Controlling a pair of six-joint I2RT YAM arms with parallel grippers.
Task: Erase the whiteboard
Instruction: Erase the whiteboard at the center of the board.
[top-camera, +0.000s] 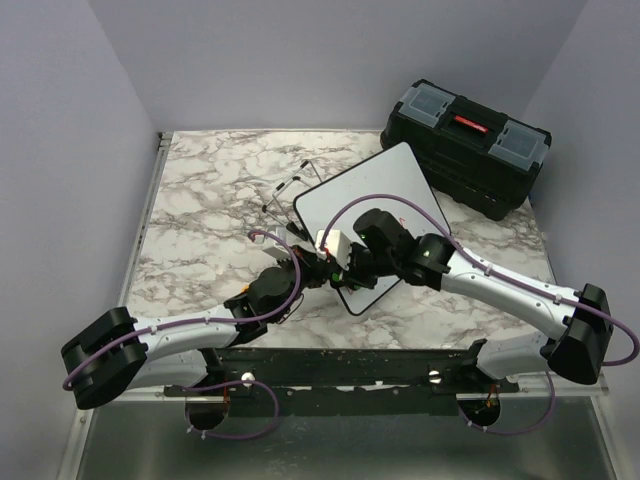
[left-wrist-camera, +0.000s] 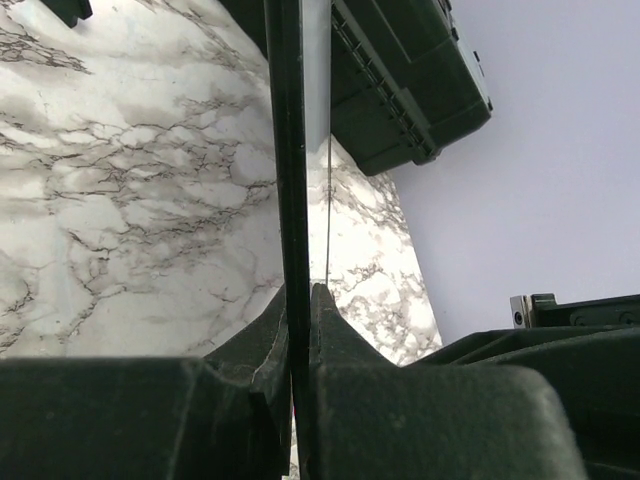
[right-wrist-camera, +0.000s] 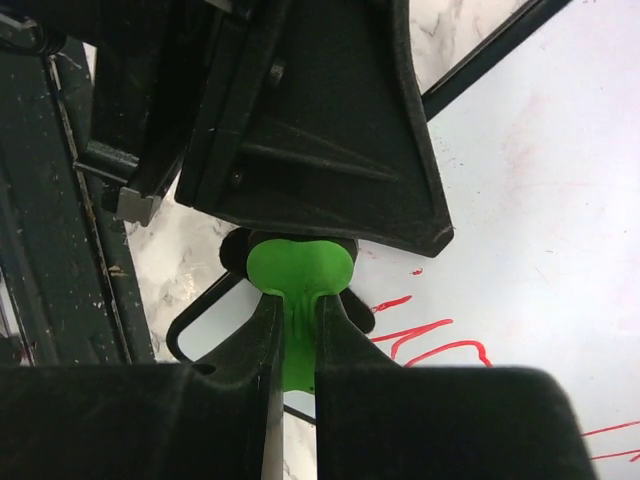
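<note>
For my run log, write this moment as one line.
left gripper: shut on whiteboard rim | right gripper: shut on green object | red writing: present | erasing: not done

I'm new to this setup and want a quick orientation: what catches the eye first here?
Both arms meet at the whiteboard mid-table: the left gripper clamps its black rim, the right gripper pinches a bright green piece near red handwriting. A black toolbox sits at the far right corner.
</note>
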